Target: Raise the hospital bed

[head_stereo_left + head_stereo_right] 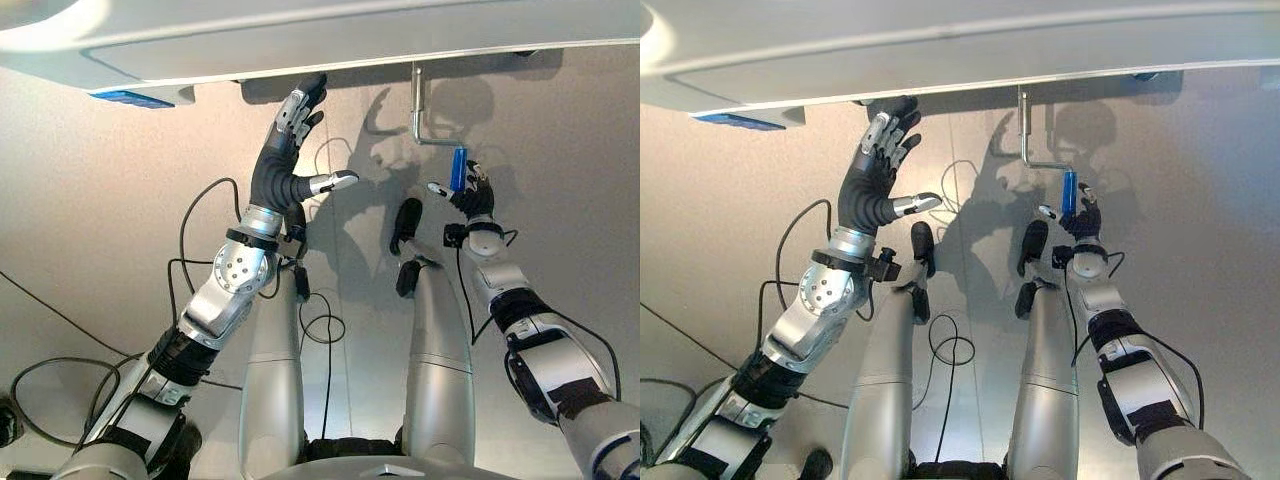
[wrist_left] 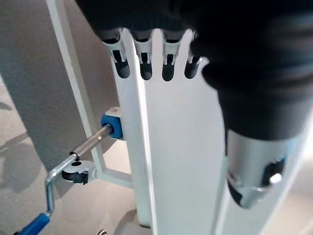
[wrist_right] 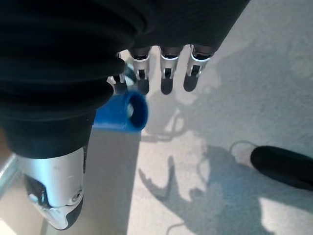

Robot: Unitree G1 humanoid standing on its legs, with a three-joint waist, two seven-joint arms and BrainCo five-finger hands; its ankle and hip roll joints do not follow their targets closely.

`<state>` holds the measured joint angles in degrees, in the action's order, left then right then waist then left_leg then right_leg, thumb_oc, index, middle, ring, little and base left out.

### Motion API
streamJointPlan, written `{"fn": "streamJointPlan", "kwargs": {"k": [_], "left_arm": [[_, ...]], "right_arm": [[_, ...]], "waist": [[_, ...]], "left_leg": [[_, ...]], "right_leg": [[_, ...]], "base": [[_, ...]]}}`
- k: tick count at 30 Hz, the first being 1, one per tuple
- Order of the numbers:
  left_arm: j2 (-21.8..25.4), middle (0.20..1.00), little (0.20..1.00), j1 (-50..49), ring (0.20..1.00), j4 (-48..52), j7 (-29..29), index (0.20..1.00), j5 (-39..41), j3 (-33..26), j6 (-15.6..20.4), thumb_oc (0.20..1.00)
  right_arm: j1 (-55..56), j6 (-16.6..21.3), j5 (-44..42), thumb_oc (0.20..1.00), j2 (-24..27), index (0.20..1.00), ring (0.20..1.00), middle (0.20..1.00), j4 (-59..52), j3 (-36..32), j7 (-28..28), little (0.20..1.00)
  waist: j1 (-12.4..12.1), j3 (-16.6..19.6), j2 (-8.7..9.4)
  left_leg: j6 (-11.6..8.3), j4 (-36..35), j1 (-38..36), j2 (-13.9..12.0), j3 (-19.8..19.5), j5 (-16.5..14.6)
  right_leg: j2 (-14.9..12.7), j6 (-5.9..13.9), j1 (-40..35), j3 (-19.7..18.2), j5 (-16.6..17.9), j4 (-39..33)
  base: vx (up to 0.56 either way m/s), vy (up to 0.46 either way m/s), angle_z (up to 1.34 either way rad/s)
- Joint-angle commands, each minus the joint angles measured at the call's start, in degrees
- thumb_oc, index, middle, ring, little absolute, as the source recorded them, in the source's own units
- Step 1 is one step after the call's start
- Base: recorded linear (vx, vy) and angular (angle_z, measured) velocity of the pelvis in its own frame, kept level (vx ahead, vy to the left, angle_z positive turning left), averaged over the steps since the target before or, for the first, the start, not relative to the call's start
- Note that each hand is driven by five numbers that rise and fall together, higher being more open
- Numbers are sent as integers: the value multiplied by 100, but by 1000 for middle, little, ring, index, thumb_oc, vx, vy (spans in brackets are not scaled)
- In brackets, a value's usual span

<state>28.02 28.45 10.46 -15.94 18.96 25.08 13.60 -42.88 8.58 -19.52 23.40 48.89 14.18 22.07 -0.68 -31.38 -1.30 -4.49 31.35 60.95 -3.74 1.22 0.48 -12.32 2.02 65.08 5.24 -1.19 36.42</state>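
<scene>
Blue plastic sits at my right robot hand: the grip of the bed's crank, right of centre in the left eye view. In my right wrist view the grip's end pokes out between thumb and fingers, which are spread, so I judge the hand open at it, not yet closed around it. The grip's long axis runs up the frame, away from me, straight out of the hand. Beyond it the steel crank bends and climbs to the bed along the top edge. My left robot hand is upper centre, fingers straight, tips against the bed's underside, well apart from the crank. One crank, one grip, one bed. The right hand is the one placed to turn.
</scene>
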Motion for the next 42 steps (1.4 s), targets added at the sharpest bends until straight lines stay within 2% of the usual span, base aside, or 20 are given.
{"fn": "streamJointPlan", "kwargs": {"k": [1, 9, 18, 36, 37, 38, 39, 40, 41, 42], "left_arm": [[4, 1000, 1000, -83, 1000, 890, -60, 1000, 37, -49, 121, 1000], [152, 1000, 1000, -5, 1000, 1020, -107, 1000, 232, 3, 74, 1000], [230, 1000, 1000, 33, 1000, 1086, -135, 1000, 394, 48, 122, 1000], [273, 1000, 1000, 743, 1000, 553, 304, 1000, 1007, 476, 101, 1000], [240, 1000, 1000, 746, 1000, 507, 330, 1000, 1089, 510, 96, 1000], [191, 1000, 1000, 805, 1000, 407, 411, 1000, 1230, 562, 88, 1000], [189, 1000, 1000, 808, 1000, 402, 413, 1000, 1232, 563, 91, 1000], [190, 1000, 1000, 821, 1000, 368, 426, 1000, 1242, 590, 81, 1000], [212, 1000, 1000, 886, 1000, 254, 468, 1000, 1285, 626, 56, 1000], [238, 1000, 1000, 928, 1000, 194, 480, 1000, 1267, 640, 44, 1000]], "right_arm": [[-147, 28, -292, 1000, 222, 1000, 1000, 1000, -173, 167, -15, 1000], [-1136, -81, -913, 1000, 438, 1000, 1000, 1000, 751, 397, -228, 1000], [-1771, -206, -1075, 1000, 515, 1000, 1000, 1000, 1640, 547, -387, 1000], [-1772, -444, -1216, 1000, 337, 1000, 1000, 1000, 2483, 631, -946, 1000], [-1735, -459, -1230, 1000, 321, 1000, 1000, 1000, 2487, 656, -1014, 1000], [-1745, -472, -1278, 1000, 314, 1000, 1000, 1000, 2505, 668, -1099, 1000], [-1746, -472, -1279, 1000, 316, 1000, 1000, 1000, 2507, 668, -1101, 1000], [-1732, -487, -1286, 1000, 310, 1000, 1000, 1000, 2525, 678, -1125, 1000], [-1759, -491, -1273, 1000, 317, 1000, 1000, 1000, 2534, 702, -1169, 1000], [-1766, -499, -1279, 1000, 312, 1000, 1000, 1000, 2545, 710, -1192, 1000]], "waist": [[13, 158, -50], [-48, 158, -8], [-120, 158, -27], [-135, 158, -191], [-127, 158, -189], [-128, 158, -207], [-129, 158, -209], [-127, 158, -213], [-114, 158, -219], [-114, 158, -222]], "left_leg": [[99, -325, 343, 86, -187, 112], [108, -274, 511, 113, -178, 89], [116, -240, 596, 163, -161, 84], [143, -101, 702, 210, -102, 105], [107, -29, 608, 213, -132, -89], [145, -61, 734, 225, -105, 109], [145, -61, 735, 225, -105, 109], [107, -17, 628, 223, -132, -79], [145, -40, 755, 222, -101, 113], [143, -34, 760, 223, -98, 115]], "right_leg": [[-96, 444, -66, 94, 404, -309], [-96, 426, 84, 103, 405, -287], [-95, 417, 165, 99, 409, -265], [-96, 405, 294, 54, 405, -110], [-86, 456, 222, 22, 229, -13], [-87, 404, 331, 45, 400, -66], [-87, 404, 332, 45, 400, -65], [-80, 456, 242, 14, 222, 7], [-83, 406, 356, 41, 397, -40], [-82, 402, 367, 38, 388, -27]], "base": [[0, 0, 0], [4, 0, 0], [0, 0, 0], [3, 0, 0], [0, 0, 0], [0, 0, 0], [0, 0, 0], [0, 0, 0], [0, 0, 0], [0, 0, 0]]}}
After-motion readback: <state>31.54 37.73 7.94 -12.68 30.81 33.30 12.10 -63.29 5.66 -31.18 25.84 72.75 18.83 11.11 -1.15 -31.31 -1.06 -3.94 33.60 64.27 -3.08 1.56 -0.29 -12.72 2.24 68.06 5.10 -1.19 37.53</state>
